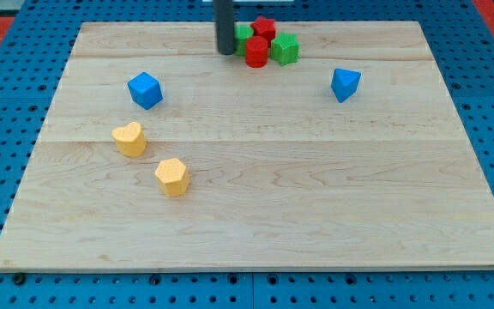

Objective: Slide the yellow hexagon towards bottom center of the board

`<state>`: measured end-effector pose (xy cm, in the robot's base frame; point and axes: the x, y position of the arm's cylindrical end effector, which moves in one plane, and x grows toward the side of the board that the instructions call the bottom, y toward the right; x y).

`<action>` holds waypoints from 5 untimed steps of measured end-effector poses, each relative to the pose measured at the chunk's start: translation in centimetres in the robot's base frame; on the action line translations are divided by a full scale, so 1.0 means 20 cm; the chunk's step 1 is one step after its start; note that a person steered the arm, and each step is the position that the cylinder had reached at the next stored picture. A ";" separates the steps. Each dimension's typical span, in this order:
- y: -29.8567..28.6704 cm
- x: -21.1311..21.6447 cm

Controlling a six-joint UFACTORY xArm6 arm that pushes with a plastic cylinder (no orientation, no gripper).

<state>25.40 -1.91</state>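
Note:
The yellow hexagon [171,177] lies on the wooden board [316,197] left of centre, in the lower half. A yellow heart-shaped block [129,138] sits just up and to the left of it. My tip [226,52] is at the view's top, near the board's top edge, far above the yellow hexagon. It stands just left of a cluster of red and green blocks, and part of one green block [243,33] is hidden behind the rod.
The cluster at top centre holds a red cylinder [256,51], a red block [264,27] and two green blocks [285,48]. A blue cube [145,89] lies at the upper left. A blue triangular block [345,84] lies at the upper right.

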 end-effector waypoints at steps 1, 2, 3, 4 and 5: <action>-0.20 0.03; -0.38 0.03; -0.49 0.03; -0.57 0.03; -0.57 0.03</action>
<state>25.98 -13.40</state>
